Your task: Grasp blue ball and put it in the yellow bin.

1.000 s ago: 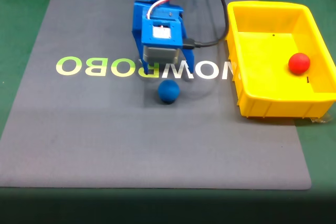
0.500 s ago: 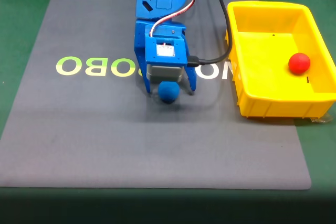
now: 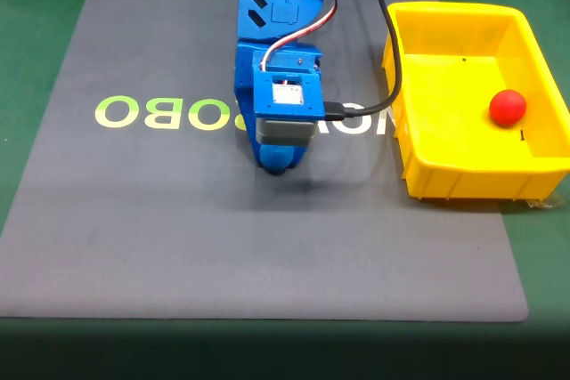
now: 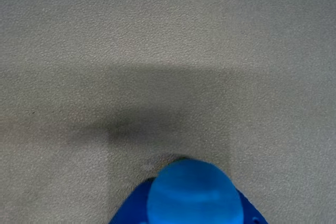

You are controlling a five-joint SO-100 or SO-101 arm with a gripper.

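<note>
1. Evenly and brightly lit from above in the fixed view; sharp throughout, colours saturated.
2. Soft shadow on the mat point(image 3: 160, 238) just below the arm point(image 3: 280, 86).
3. Dark band along the bottom edge.
4. Dimmer and greyish in the wrist view; broad blocky shadow across the mat point(image 4: 168, 103).
5. Ball point(image 4: 195, 195) blurred, too close for focus, with pale glare.

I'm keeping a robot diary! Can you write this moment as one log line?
end effector: down around small matte blue ball | closure: cannot tell | yellow plastic bin: holds red ball | blue ball: on grey mat
</note>
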